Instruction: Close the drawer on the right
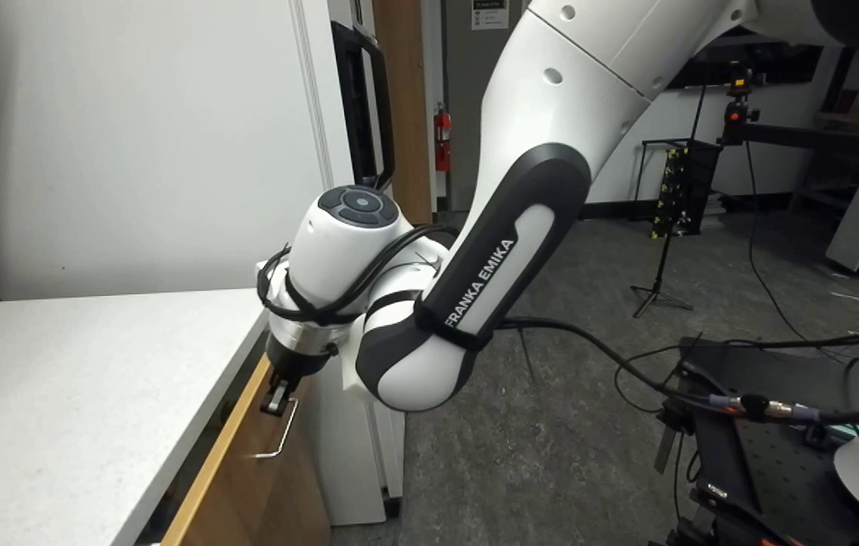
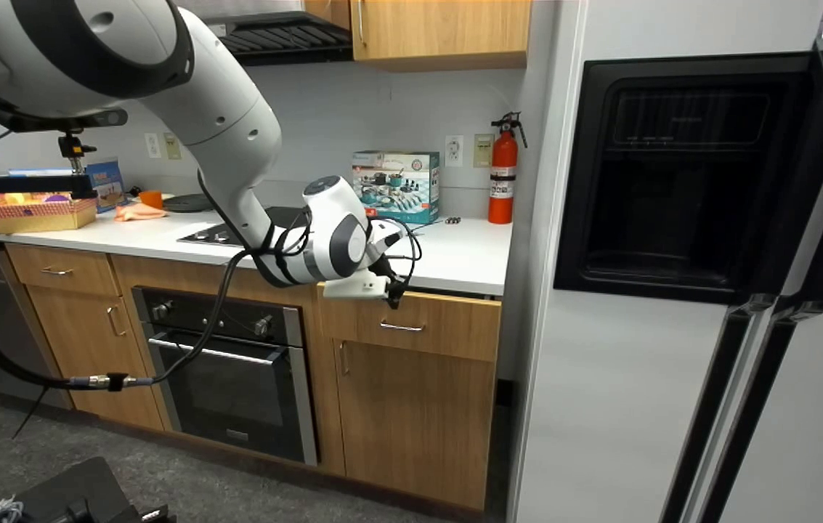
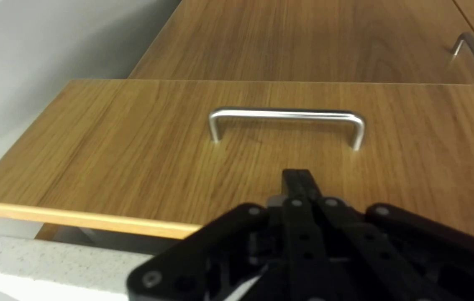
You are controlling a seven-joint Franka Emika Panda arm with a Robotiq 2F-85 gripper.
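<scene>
The drawer (image 3: 241,163) can be seen a bit open, spread across the middle of the wrist view, dark gap showing by the countertop (image 3: 61,267) at lower left. The gripper's (image 3: 301,182) jaws are pinched together, bottom centre.

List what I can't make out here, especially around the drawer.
Contents of the drawer: largely hidden under the countertop in the wrist view.
Whether the gripper touches the drawer: it covers that spot itself in the wrist view.
Smaller print on the posted sign: too small in an exterior view.
</scene>
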